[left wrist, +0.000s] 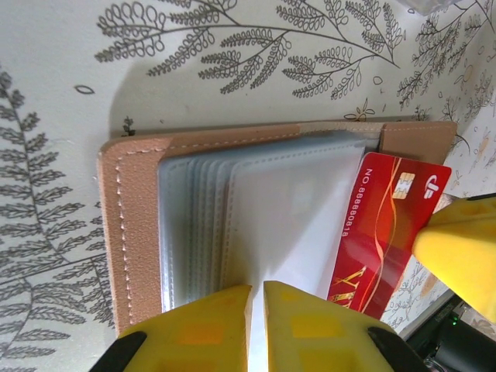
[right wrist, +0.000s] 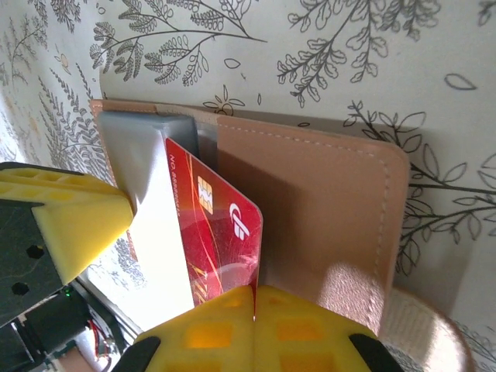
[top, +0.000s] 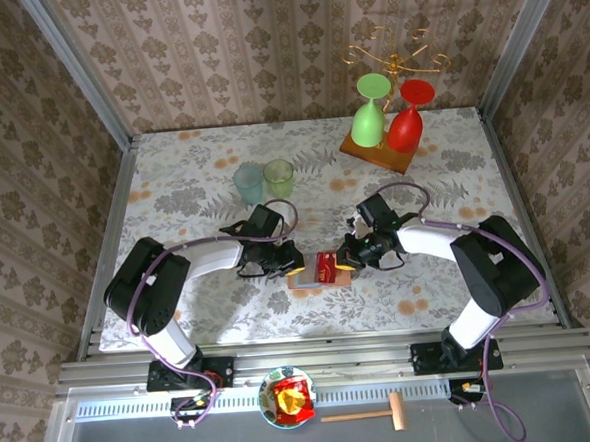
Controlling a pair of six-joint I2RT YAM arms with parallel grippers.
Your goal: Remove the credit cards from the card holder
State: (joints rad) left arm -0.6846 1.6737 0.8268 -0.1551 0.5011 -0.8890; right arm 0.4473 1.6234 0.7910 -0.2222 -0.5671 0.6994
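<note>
One floral table (top: 192, 177), damask walls (top: 264, 43), card holder (left wrist: 132, 225), red credit card (left wrist: 387, 225)

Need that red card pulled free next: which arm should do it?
Right. The right gripper is shut on the card, which sticks out of the holder; the left gripper is part open at the sleeves.

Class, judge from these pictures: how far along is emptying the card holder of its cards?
Done: the tan leather folding card holder lies open. In hand: the right gripper is shut on a red plastic credit card that sticks partly out of a clear sleeve, while the left gripper is part open at the sleeves. Left: pulling that card free; further cards cannot be made out.
</note>
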